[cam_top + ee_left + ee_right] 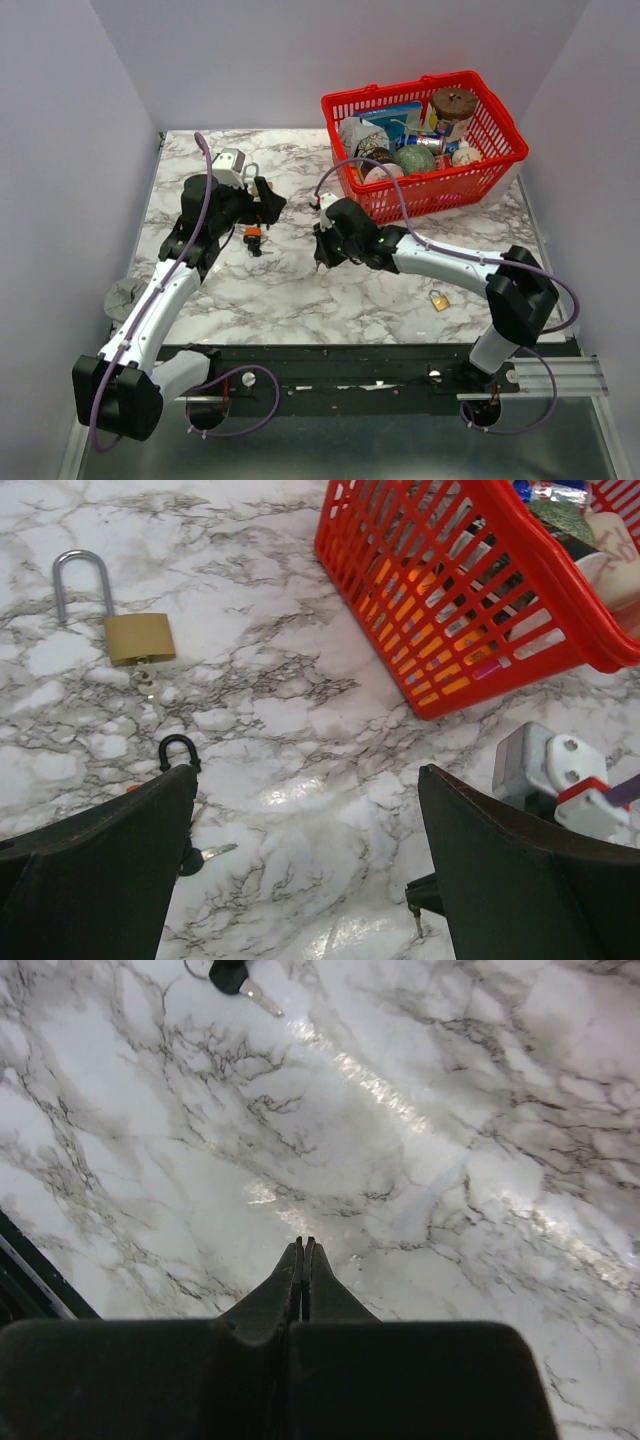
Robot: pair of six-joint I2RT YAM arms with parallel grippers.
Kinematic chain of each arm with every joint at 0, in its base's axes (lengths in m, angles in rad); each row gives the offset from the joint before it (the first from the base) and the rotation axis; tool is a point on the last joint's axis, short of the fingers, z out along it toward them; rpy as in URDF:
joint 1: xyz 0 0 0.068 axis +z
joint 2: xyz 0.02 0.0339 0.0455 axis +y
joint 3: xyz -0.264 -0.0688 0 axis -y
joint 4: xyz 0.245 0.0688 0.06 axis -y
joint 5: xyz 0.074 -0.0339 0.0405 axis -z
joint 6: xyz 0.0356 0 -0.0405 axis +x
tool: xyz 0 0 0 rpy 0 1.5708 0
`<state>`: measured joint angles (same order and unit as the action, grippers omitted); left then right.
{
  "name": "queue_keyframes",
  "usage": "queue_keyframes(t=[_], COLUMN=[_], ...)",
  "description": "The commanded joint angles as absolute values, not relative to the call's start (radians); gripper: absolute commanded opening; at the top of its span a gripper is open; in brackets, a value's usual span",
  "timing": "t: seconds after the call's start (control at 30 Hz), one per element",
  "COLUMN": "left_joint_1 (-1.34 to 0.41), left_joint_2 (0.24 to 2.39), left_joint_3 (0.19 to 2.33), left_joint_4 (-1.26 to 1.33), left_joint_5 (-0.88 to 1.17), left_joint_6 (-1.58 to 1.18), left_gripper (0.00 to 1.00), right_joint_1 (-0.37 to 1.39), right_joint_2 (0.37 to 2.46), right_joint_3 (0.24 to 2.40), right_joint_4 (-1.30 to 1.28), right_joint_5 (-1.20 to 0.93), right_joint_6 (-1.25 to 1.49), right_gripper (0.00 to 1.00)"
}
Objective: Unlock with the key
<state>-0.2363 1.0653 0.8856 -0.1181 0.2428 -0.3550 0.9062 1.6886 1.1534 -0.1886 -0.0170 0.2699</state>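
The table point(300, 300) is a white marble-patterned slab with grey and black veins. It is glossy enough to throw back streaks of overhead light, and it sits in a booth of plain pale lavender walls point(300, 60) that close it in at the back and both sides. A black rail point(350, 365) runs along the near edge where the arms are bolted, and a grey round object point(125, 297) sits at the table's left rim. A red plastic basket point(440, 190) full of mixed items stands in the far right corner. The left gripper point(305, 780) hangs over the left-centre of the table with its dark fingers spread wide and nothing between them. The key point(200, 857), black-headed with a short silver blade, lies flat on the marble just beside the inner edge of one finger, partly hidden by it. Farther out from that gripper lies a brass padlock point(140, 638) with a tall silver shackle, flat on the surface and well apart from the key. The right gripper point(303, 1250) points down at bare marble near the table's middle, its fingertips pressed together with nothing pinched. A second, smaller brass padlock point(438, 300) lies toward the near right, close to the right arm's elbow.
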Motion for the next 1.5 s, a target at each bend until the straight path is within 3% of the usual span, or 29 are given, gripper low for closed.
queue_keyframes(t=[0.0, 0.57, 0.73, 1.47], left_joint_1=[-0.265, -0.466, -0.482, -0.499], left_joint_2=[1.060, 1.227, 1.278, 1.420], left_joint_3=[0.859, 0.870, 0.876, 0.861], left_joint_4=[-0.023, 0.021, 0.037, 0.187], left_joint_5=[0.417, 0.626, 0.675, 0.762], left_joint_6=[-0.331, -0.328, -0.351, -0.545], left_gripper=[0.98, 0.95, 0.81, 0.48], right_joint_1=[0.859, 0.718, 0.715, 0.715], right_joint_2=[1.608, 1.404, 1.388, 1.390], right_joint_3=[1.118, 1.057, 1.042, 1.017], right_joint_4=[-0.206, -0.141, -0.133, -0.078], right_joint_5=[0.008, -0.112, -0.120, -0.173], right_joint_6=[0.284, 0.393, 0.400, 0.420], right_gripper=[0.01, 0.01, 0.01, 0.01])
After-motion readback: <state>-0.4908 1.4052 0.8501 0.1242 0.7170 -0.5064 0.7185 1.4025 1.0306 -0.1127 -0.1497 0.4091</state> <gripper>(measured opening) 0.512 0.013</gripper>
